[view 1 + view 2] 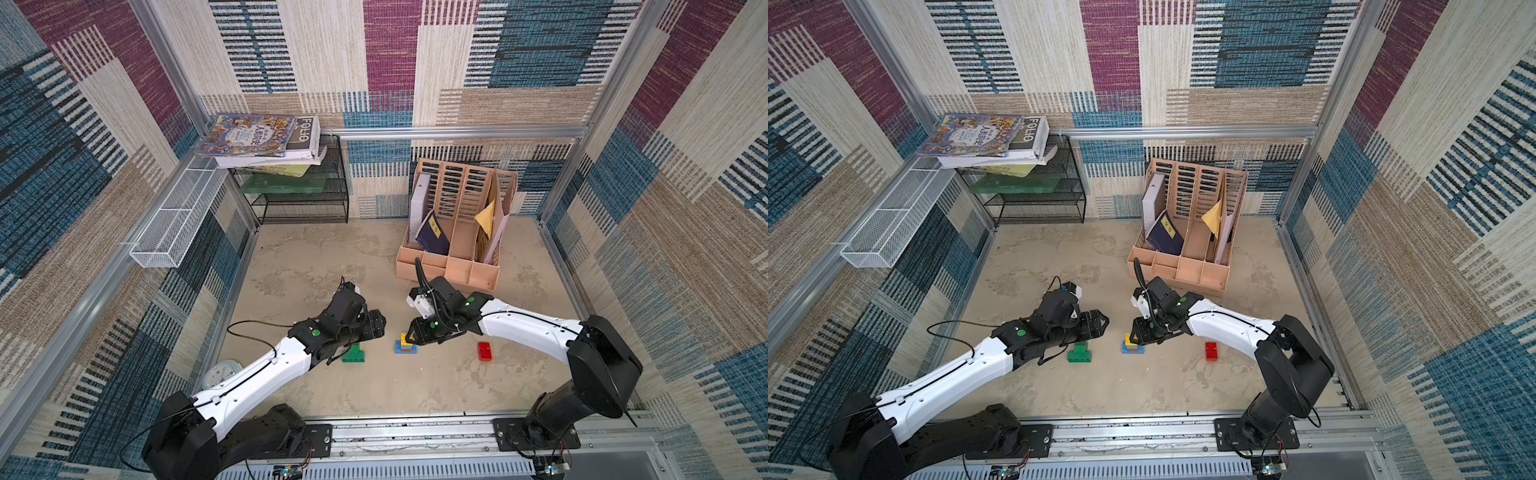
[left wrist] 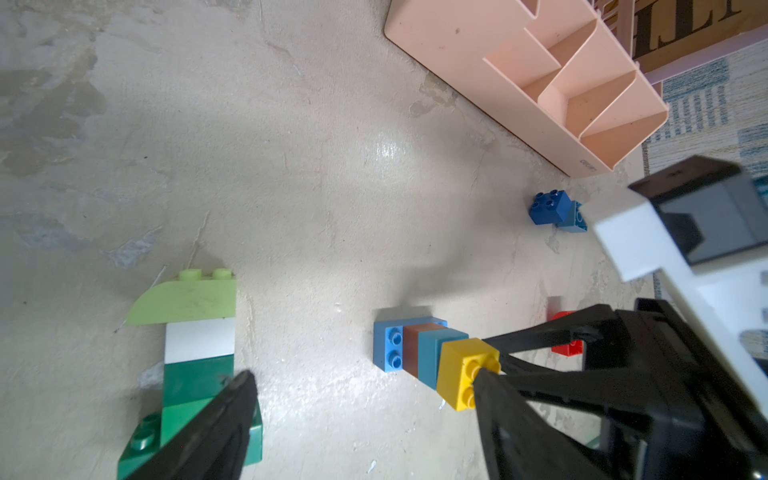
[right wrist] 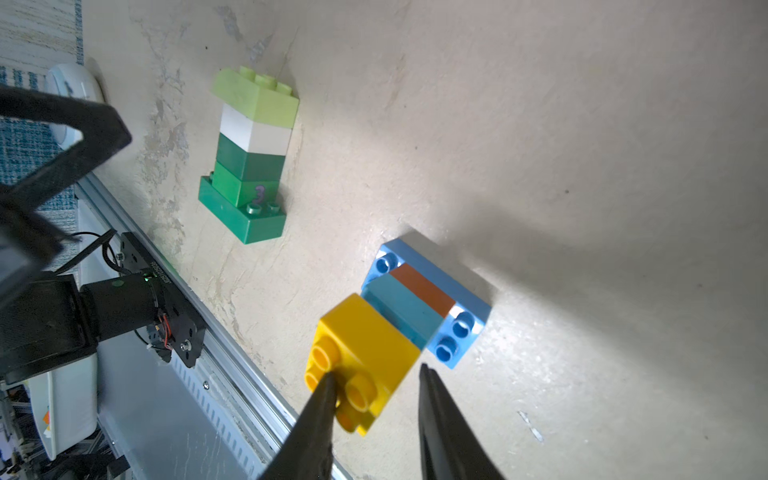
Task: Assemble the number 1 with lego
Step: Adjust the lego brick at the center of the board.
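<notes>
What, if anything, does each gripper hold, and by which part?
Left gripper holds nothing. Right gripper straddles the top of the yellow brick, one finger on its studs; a grip cannot be told.

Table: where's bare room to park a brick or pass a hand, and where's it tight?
Free: table between black mesh rack and both claws; front strip between bricks and rail. Crowded: middle, where left claw hangs by green stack and right claw sits at yellow brick; red brick beside.

Glossy smooth plastic yellow brick [image 3: 365, 332] — rough, mottled table [image 3: 582, 166]
</notes>
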Tool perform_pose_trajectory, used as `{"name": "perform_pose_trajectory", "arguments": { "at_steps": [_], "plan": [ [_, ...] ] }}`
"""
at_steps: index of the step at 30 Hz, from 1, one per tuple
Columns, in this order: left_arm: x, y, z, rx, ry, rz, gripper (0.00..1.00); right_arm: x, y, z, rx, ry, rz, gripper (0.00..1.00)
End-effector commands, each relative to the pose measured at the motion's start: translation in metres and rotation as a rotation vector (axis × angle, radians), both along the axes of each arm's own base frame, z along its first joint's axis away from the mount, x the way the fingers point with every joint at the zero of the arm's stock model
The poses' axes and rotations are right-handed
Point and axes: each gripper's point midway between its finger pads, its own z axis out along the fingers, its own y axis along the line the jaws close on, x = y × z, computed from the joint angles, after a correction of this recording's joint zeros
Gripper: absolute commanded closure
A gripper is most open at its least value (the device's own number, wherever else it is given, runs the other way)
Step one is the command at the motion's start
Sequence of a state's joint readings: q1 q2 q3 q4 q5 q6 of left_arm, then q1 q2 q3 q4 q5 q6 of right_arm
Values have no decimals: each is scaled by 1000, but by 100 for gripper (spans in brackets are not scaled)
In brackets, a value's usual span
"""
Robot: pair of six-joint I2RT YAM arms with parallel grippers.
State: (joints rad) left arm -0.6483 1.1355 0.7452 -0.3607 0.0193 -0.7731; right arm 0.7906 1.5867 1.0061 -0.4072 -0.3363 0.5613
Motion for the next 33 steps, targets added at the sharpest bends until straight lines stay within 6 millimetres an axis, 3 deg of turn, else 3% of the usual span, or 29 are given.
{"name": "perform_pose_trajectory", "arguments": {
  "at_steps": [1, 9, 17, 21, 24, 27, 30, 33],
  "plan": [
    [-1, 1, 0, 6, -1, -12, 15, -5, -22, -23, -131, 42, -41, 69],
    [1, -1, -3, 2, 8, -16, 15, -19, -46, -54, -303, 132, -55, 71],
    [2, 1, -3, 3, 0, -13, 15, -17, -40, -52, -328, 131, -19, 67],
    [7, -3, 3, 3, -37, -38, 15, 0, -19, -22, -229, 54, 0, 52],
    [11, -6, 10, 18, -72, -76, 15, 23, -1, 24, -96, -60, -11, 36],
    [16, -9, 20, 38, -113, -122, 15, 41, 0, 67, -1, -164, -35, 29],
    [21, -14, 29, 55, -153, -173, 15, 53, -22, 86, 8, -237, -97, 28],
    [26, -24, 38, 58, -195, -240, 15, 62, -71, 84, -76, -263, -226, 31]
  ]
}}
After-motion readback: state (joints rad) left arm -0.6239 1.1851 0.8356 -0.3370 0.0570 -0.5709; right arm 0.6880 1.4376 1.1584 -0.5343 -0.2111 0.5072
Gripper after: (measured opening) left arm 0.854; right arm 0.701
